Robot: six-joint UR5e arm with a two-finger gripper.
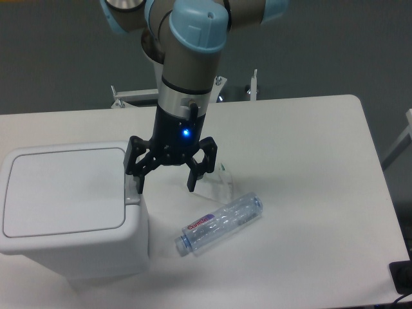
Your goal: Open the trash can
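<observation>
Gripper [165,185] spread, pointing down beside trash can [71,212]

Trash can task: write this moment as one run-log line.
gripper: open, one finger at grey tab | trash can: lid shut | bottle: lying beside

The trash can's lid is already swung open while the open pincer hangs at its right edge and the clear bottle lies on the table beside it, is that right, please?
Not quite: the camera view shows the trash can with its lid shut and lying flat. The rest holds: the pincer is open at the can's right edge, and the clear bottle lies on the table beside it.
</observation>
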